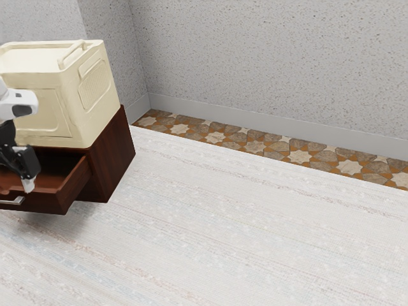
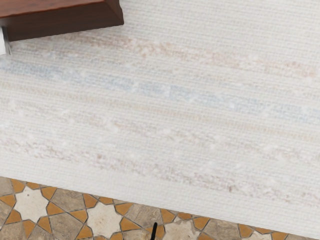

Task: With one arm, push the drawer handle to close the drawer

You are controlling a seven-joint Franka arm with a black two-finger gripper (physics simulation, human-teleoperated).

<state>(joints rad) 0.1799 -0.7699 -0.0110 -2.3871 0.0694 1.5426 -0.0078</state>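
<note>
Pale striped rug [image 1: 223, 223] underfoot; gripper [image 1: 27, 184], its spread and any hold impossible to tell, hangs near the handle [image 1: 20, 200] of the pulled-out drawer [image 1: 75, 182], presumably to push it home into the dark cabinet [image 1: 118, 159] under the cream box [image 1: 95, 118].

One cabinet [image 1: 116, 160], one drawer [image 1: 58, 203], one metal handle [image 1: 16, 201], one cream box [image 1: 44, 111] and one pale rug [image 1: 223, 223] are being shown.
</note>
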